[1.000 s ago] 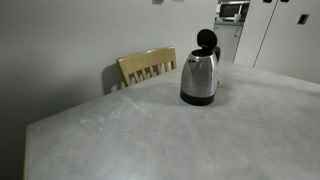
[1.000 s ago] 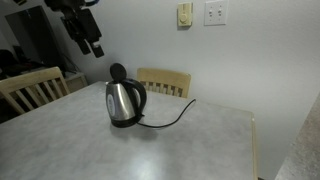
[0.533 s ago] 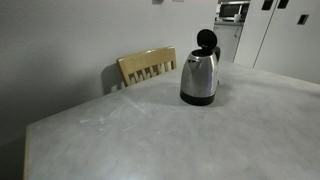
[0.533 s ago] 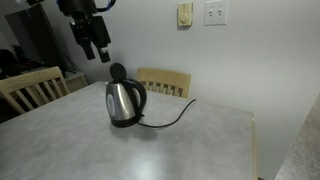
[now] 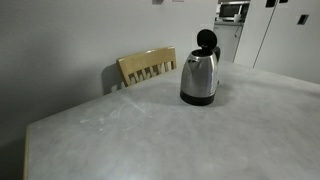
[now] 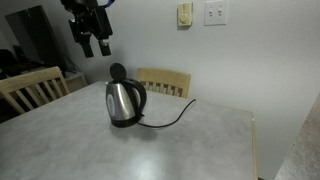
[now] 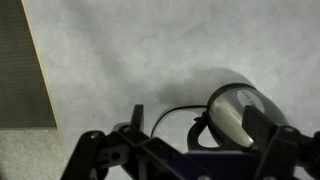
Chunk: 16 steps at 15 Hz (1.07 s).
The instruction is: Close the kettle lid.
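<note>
The steel kettle [image 5: 199, 76] stands on the grey table [image 5: 150, 135], near its far edge. The round black lid [image 5: 206, 40] stands open and upright above the mouth. Both also show in an exterior view: the kettle [image 6: 124, 101] and the lid [image 6: 118, 72]. My gripper [image 6: 96, 44] hangs open and empty in the air, above and a little to the left of the lid, apart from it. The wrist view looks down between my fingers [image 7: 200, 128] onto the kettle [image 7: 236, 112] and its black handle. The lid cannot be told apart there.
A black cord [image 6: 172, 118] runs from the kettle's base across the table toward the wall. A wooden chair [image 6: 165, 80] stands behind the table and another chair [image 6: 30, 88] at its side. The chair [image 5: 147, 66] shows beside the kettle.
My gripper has moved slightly sideways and turned a little over the last second, staying at the same height. The kettle and lid have not moved.
</note>
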Tool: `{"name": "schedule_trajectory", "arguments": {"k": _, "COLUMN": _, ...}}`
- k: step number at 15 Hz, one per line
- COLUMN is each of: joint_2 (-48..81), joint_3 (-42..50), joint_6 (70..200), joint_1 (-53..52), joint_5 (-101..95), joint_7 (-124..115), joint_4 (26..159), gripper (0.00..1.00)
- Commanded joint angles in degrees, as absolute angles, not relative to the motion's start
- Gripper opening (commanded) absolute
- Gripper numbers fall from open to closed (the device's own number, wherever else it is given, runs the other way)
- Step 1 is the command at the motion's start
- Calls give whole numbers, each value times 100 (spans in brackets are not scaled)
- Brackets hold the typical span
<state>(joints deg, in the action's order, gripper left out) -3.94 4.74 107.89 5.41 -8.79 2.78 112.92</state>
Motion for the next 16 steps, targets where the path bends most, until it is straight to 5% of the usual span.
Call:
{"name": "schedule_trajectory", "arguments": {"k": 1, "joint_2": 414, "joint_3": 345, "joint_6": 10114, "joint_1": 373, "joint_5": -1200, "joint_7": 877, "joint_4": 10251, "gripper": 100}}
{"name": "schedule_trajectory", "arguments": {"k": 8, "joint_2": 1560, "joint_3": 143, "joint_6": 9761, "joint_1": 153, "joint_5": -1603, "joint_7": 1774, "joint_4": 8931, "gripper": 100}}
{"name": "schedule_trajectory", "arguments": {"k": 10, "joint_2": 1766, "joint_3": 130, "joint_6": 9925, "joint_1": 149, "joint_5": -1546, "joint_7": 1742, "joint_4": 8747, "gripper": 85}}
{"name": "schedule_trajectory", "arguments": {"k": 11, "joint_2": 1845, "joint_3": 126, "joint_6": 9985, "joint_1": 150, "joint_5": -1494, "joint_7": 1672, "joint_4": 8677, "gripper": 66}}
{"name": "schedule_trajectory", "arguments": {"k": 16, "joint_2": 2127, "joint_3": 171, "joint_6": 10168, "joint_1": 172, "joint_5": -1221, "joint_7": 918, "joint_4": 8484, "gripper": 32}}
